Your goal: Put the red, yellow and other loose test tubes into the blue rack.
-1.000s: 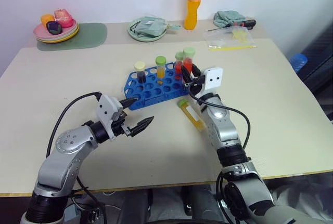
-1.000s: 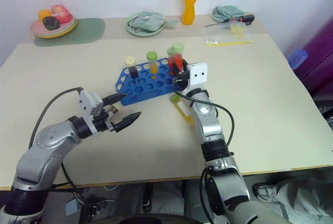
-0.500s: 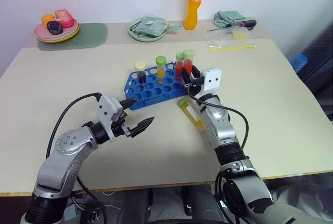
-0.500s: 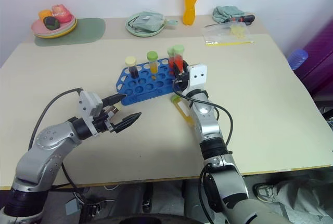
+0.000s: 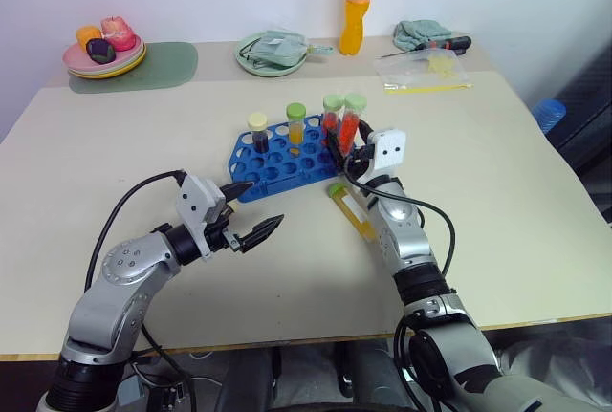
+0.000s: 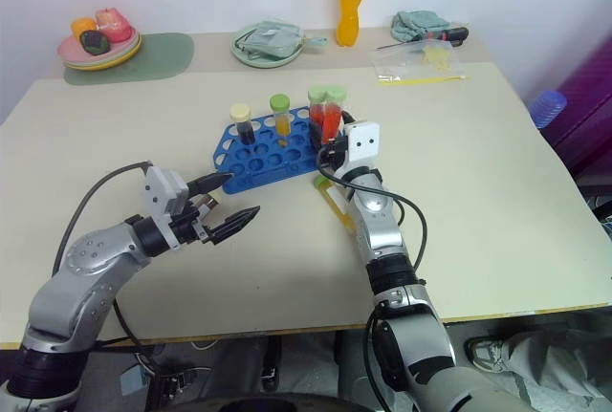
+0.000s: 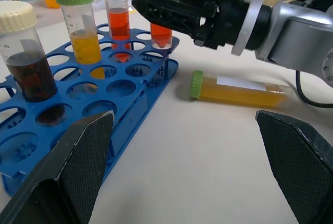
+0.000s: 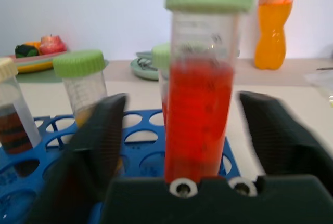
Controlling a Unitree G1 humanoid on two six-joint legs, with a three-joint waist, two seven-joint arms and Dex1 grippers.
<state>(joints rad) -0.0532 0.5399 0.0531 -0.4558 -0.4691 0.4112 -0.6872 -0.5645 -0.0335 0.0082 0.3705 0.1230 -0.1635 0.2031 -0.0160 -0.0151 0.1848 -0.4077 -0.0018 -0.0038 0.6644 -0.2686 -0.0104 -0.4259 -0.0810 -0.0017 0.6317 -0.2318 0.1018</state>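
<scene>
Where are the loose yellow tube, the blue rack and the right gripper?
loose yellow tube (image 7: 237, 90): left wrist view, mid-body.
blue rack (image 5: 273, 181): left eye view, near front edge.
right gripper (image 8: 182, 130): right wrist view, midway between its open fingertips.

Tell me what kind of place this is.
Probably a robot test or training room, not a real lab: a plain table against a white wall, with the blue rack of test tubes alongside a plate of toy food and an orange drink bottle.

Left pincer (image 5: 256, 211) open wide, fingers level, arm bent, hovering low over the desk (image 5: 115, 144). Right pincer (image 8: 190, 130) reached forward, fingers spread apart, tilted slightly up, forearm stretched out.
</scene>
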